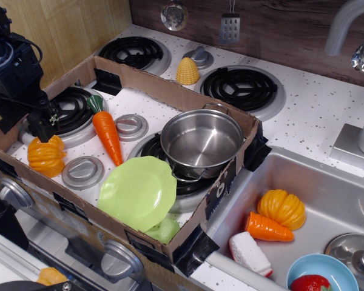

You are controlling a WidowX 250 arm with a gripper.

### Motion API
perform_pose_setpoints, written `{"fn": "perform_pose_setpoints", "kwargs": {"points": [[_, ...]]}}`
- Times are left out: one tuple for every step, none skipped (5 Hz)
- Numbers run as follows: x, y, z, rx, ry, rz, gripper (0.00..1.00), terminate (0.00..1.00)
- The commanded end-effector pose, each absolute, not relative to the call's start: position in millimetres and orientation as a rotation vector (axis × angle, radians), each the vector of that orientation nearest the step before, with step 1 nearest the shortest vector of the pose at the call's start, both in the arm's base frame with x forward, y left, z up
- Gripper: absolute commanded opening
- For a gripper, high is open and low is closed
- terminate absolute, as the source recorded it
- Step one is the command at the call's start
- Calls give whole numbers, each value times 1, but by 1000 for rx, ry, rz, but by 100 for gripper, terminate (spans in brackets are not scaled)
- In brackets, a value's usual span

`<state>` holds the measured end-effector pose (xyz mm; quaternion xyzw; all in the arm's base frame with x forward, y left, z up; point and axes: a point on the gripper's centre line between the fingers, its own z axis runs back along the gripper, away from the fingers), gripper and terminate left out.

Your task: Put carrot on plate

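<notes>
The carrot (107,136) is long and orange with a dark green top. It lies on the stove between the front left burner and a silver knob, tip pointing toward the plate. The lime-green plate (138,193) leans tilted at the front of the cardboard box, just past the carrot's tip. My black gripper (43,125) hangs at the left over the front left burner, left of the carrot and apart from it. Its fingers look slightly apart with nothing between them.
A cardboard box wall (170,91) rings the stove area. A steel pot (201,142) stands right of the carrot. An orange pumpkin toy (47,156) sits below my gripper. The sink (327,194) at right holds a stubby carrot piece (267,228), another pumpkin and a blue bowl (321,273).
</notes>
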<state>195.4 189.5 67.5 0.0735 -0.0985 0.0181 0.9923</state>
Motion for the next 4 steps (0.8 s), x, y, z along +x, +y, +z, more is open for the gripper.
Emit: {"fn": "perform_pose_setpoints", "kwargs": {"points": [[195, 190, 67, 147, -197, 36, 100, 0], [214, 197, 78, 185, -261, 74, 100, 0], [239, 200, 89, 202, -267, 118, 100, 0], [251, 193, 94, 225, -270, 232, 100, 0]]}}
